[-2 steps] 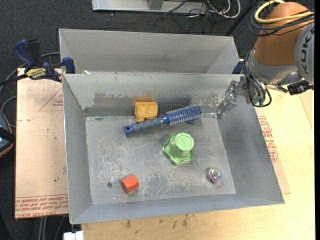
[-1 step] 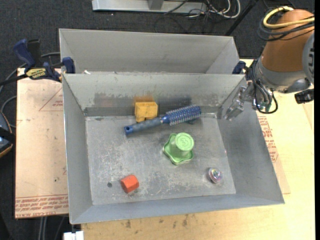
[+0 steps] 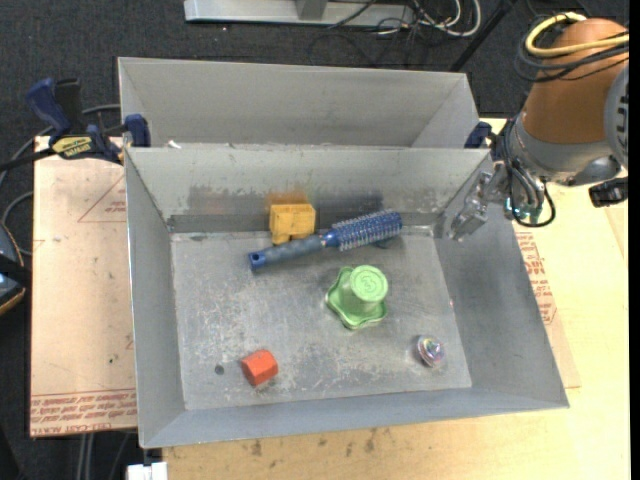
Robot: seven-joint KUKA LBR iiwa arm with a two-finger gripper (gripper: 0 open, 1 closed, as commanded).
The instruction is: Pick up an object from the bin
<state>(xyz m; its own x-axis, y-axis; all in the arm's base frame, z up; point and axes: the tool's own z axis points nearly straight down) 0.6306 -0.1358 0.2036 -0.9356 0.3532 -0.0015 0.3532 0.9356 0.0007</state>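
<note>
I see gripper [image 3: 463, 222] at upper right of frame, over bin [image 3: 500, 308] right wall, near bristle end of blue brush [image 3: 325, 240]. Can't tell if it's open or closed. Yellow block [image 3: 291, 220] just above brush handle, green cup [image 3: 358, 295] below, red cube [image 3: 260, 368] lower left.

Blue brush [image 3: 325, 239], yellow block [image 3: 290, 219], green cup [image 3: 358, 296], orange cube [image 3: 259, 368]

1. Grey metal bin [image 3: 220, 298]: sloped walls, scuffed flat floor.
2. Rear: yellow block [image 3: 290, 220], just behind blue brush [image 3: 325, 240] lying aslant.
3. Centre: green cup [image 3: 358, 295], mouth down.
4. Front left: orange cube [image 3: 259, 368].
5. Front right: small shiny round thing [image 3: 430, 351].
</note>
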